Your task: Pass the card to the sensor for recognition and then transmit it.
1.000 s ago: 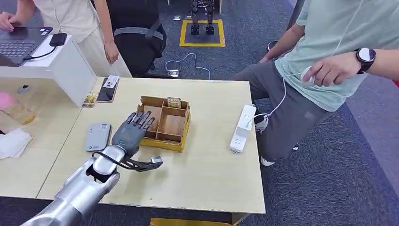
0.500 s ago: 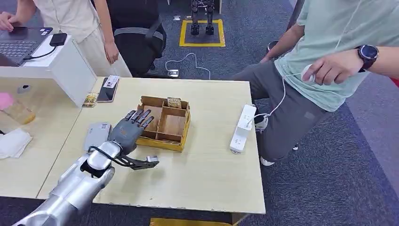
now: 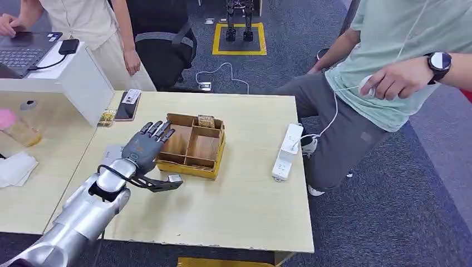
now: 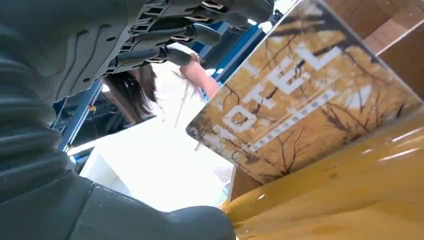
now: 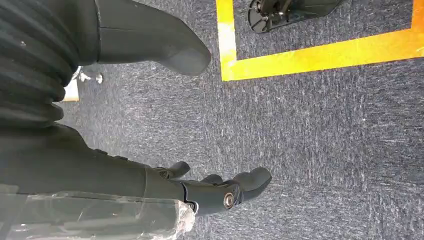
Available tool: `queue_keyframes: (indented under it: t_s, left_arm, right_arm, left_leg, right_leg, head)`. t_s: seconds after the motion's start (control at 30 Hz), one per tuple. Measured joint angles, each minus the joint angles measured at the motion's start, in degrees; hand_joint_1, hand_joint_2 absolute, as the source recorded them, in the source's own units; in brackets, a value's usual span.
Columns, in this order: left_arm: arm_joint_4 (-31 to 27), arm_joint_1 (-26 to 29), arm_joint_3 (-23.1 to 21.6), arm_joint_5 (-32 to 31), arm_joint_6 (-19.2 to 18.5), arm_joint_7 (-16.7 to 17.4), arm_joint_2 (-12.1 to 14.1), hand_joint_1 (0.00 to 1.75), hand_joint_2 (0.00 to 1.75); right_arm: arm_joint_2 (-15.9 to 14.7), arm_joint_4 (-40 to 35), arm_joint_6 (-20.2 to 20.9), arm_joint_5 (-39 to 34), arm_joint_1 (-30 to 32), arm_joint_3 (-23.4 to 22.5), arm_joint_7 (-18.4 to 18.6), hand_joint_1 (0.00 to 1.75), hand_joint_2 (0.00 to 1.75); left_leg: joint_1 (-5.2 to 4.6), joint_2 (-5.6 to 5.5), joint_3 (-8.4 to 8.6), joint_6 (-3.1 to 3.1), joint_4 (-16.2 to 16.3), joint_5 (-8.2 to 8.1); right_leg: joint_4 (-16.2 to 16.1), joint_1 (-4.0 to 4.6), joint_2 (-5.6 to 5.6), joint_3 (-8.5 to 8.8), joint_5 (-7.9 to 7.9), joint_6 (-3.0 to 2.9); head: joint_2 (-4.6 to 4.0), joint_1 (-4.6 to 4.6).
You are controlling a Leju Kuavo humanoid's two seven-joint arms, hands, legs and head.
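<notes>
Laptop (image 3: 19, 53): on the raised white counter at the far left, with a person's hand beside it.
Phone (image 3: 128, 104): lying flat near the far left corner of the tabletop (image 3: 245, 211).
Card reader (image 3: 111, 154): a flat grey box on the tabletop, partly hidden behind the left hand.
Left hand (image 3: 143, 147): over the tabletop between the card reader and the wooden tray, palm down, fingers (image 3: 157, 129) spread apart and reaching over the tray's left edge; it has hold of nothing.
Wooden tray (image 3: 192, 167): a yellow-sided box with compartments, in the middle of the tabletop.
Card (image 4: 300, 95): printed with bare trees and white letters, standing tilted in the tray; in the left wrist view it sits just ahead of the left hand's fingers, apart from them.
Power strip (image 3: 287, 151): white, near the right edge of the tabletop.
Person (image 3: 401, 61): seated at the right, wearing a watch.
Right hand (image 5: 150, 185): hanging over the blue carpet, fingers loosely bent, with nothing in them.
</notes>
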Motion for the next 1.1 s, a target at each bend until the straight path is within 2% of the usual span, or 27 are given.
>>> queue_keyframes:
  t_s: [0.23,0.5,0.67,0.77,0.87,1.1]
  left_arm:
    - [0.2,0.0,1.7,0.0,-1.2,-2.9,0.0,0.00,1.75]
    - [0.3,0.0,2.8,0.0,-1.2,-3.6,0.0,0.00,1.75]
    - [0.3,-0.2,4.3,0.5,-2.6,-6.5,0.0,0.00,1.75]
    - [0.3,-0.7,4.9,0.5,-3.9,-8.1,0.7,0.00,1.75]
    - [0.7,-1.1,5.0,0.9,-5.2,-10.1,2.5,0.00,1.75]
    - [1.7,-1.7,5.1,2.3,-5.9,-11.8,4.4,0.00,1.75]
  right_arm:
    - [0.0,0.0,0.1,0.0,0.0,-0.2,-0.2,0.00,1.75]
    - [0.0,0.0,0.5,0.0,0.0,-0.3,-0.3,0.00,1.75]
    - [-0.1,0.0,0.5,0.1,0.0,-0.3,-0.3,0.00,1.75]
    - [-0.2,0.0,0.6,0.1,0.0,-0.4,-0.3,0.00,1.75]
    - [-0.2,0.0,0.7,0.2,0.0,-0.4,-0.4,0.00,1.75]
    - [-0.2,0.0,0.7,0.5,0.0,-0.4,-0.4,0.00,1.75]
  left_leg:
    - [0.00,0.00,0.00,0.00,0.0,0.00]
    - [0.00,0.00,0.00,0.00,0.0,0.00]
    - [0.00,0.00,0.00,0.00,0.0,0.00]
    - [0.00,0.00,0.00,0.00,0.0,0.00]
    - [0.01,0.04,0.03,0.00,0.0,0.00]
    - [0.02,0.05,0.02,-0.01,0.0,0.01]
  right_leg:
    - [0.0,0.00,0.00,0.00,0.00,0.00]
    - [0.0,0.00,0.00,0.00,0.00,0.00]
    - [0.0,0.00,0.00,0.00,0.00,0.00]
    - [0.0,0.00,0.01,0.00,0.00,0.00]
    - [0.0,0.00,0.09,-0.01,0.01,-0.01]
    - [0.0,0.01,0.11,-0.01,0.00,-0.01]
  head:
    - [0.00,-0.02]
    - [0.00,0.00]
    - [0.00,-0.02]
    - [0.00,-0.02]
    - [0.00,-0.02]
    - [0.00,-0.02]
